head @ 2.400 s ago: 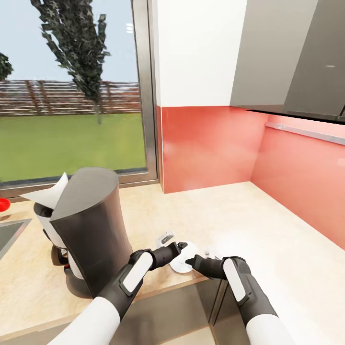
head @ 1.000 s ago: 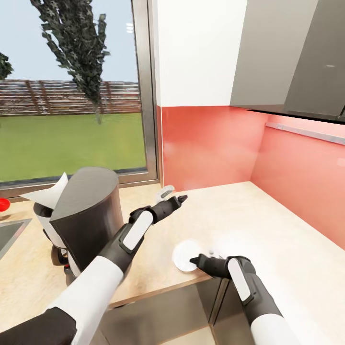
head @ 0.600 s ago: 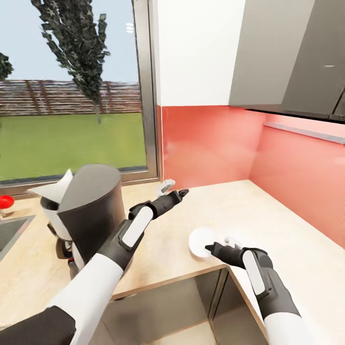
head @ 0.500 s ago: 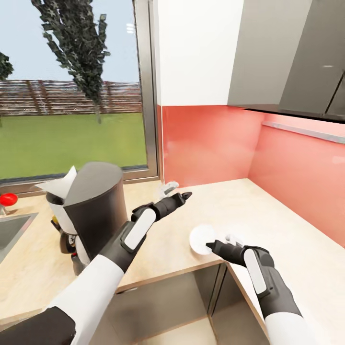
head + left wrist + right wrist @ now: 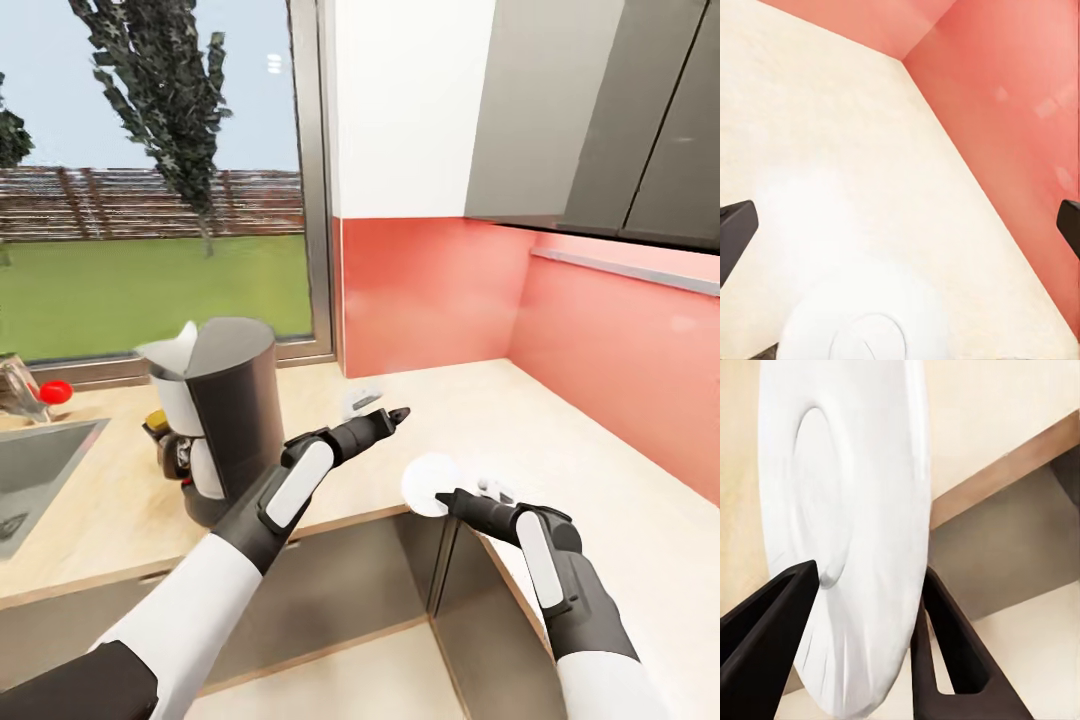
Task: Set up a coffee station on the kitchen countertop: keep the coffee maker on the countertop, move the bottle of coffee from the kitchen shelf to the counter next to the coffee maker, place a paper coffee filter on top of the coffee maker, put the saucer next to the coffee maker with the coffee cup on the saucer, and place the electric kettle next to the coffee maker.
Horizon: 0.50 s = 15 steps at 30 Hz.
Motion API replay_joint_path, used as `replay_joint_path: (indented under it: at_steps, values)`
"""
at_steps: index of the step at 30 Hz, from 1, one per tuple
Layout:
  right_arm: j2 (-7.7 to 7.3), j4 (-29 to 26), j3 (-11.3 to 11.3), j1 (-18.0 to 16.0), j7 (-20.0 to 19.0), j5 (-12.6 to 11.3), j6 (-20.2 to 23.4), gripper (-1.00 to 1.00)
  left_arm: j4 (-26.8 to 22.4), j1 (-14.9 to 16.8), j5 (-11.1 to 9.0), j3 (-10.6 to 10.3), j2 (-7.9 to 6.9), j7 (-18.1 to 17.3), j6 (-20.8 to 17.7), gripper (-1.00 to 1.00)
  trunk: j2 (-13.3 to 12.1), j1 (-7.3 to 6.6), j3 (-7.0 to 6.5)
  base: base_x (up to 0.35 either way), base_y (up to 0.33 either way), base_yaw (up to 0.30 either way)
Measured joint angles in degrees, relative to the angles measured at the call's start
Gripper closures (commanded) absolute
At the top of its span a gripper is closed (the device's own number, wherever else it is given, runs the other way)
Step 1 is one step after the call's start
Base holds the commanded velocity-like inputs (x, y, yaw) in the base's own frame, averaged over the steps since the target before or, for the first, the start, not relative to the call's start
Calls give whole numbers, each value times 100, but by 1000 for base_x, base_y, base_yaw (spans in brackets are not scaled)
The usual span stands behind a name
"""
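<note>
A: Head view: saucer (image 5: 430, 485) at the near counter edge, right of the coffee maker (image 5: 228, 400), paper filter (image 5: 178, 350) sticking up from the maker's top. Right gripper (image 5: 450, 497) is at the saucer's near rim.

B: Right wrist view (image 5: 862, 615) settles the grip: the two dark fingers (image 5: 765, 637) sit on either face of the saucer (image 5: 847, 532), closed onto its rim, counter edge beside it.

A: Left gripper (image 5: 385, 415)?

B: Arm stretched far over the countertop (image 5: 560, 440). In the left wrist view the fingertips (image 5: 735, 232) stand wide apart, holding nothing, saucer (image 5: 862, 322) below them.

A: Since 2.4 s ago?

B: The camera has swung; sink (image 5: 40, 465) now at left. The left gripper has lifted away from the saucer; the right keeps its hold.
</note>
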<state>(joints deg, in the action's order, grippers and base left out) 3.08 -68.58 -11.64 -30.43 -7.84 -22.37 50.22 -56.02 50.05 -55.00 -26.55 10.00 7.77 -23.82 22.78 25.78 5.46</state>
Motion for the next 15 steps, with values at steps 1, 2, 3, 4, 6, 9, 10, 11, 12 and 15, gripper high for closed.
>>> replay_joint_path:
  at_steps: [1, 2, 3, 4, 6, 9, 10, 11, 12, 15]
  values:
    - [1, -1, -1, 0, 2, 1, -1, 100, -2, 0, 5, 3, 0, -3, -2, -100, 0, 0, 0, -338, 112, 0]
    - [1, -1, -1, 0, 2, 1, -1, 100, -3, 0, 5, 6, 0, -3, -2, -100, 0, 0, 0, -338, 124, 0]
    - [1, -1, -1, 0, 2, 1, -1, 100, -4, 0, 5, 10, 0, -3, -2, -100, 0, 0, 0, -338, 133, 0]
    - [0, -1, 0, 0, -1, 0, -1, 100, -4, 0, -1, 15, 0, 1, 0, -100, 0, 0, 0, -338, 141, 0]
    - [0, -1, 0, 0, -1, 0, -1, 100, -4, 0, -1, 23, 0, 1, 0, -100, 0, 0, 0, -337, 155, 0]
    - [1, 5, -1, 0, 2, 1, -1, 100, -5, 0, 5, 35, 0, -13, 5, -100, 1, 0, 0, -329, 179, 0]
    - [1, 4, -1, 0, 2, 0, -1, 100, -5, -3, 5, 44, 0, -31, 6, -100, 1, 0, 0, -318, 196, 0]
    - [1, 4, -1, 0, 2, 0, -1, 100, -5, -8, 5, 48, 0, -43, 5, -100, 0, 0, 0, -317, 198, 0]
    - [1, 5, -1, 0, 2, 0, -1, 100, -5, -10, 5, 50, 0, -49, 5, -100, 0, 0, 0, -313, 205, 0]
    - [1, 6, 0, 0, 2, -1, -1, 100, -4, -85, 2, 49, -57, -83, 3, -100, 0, 0, 0, -312, 206, 0]
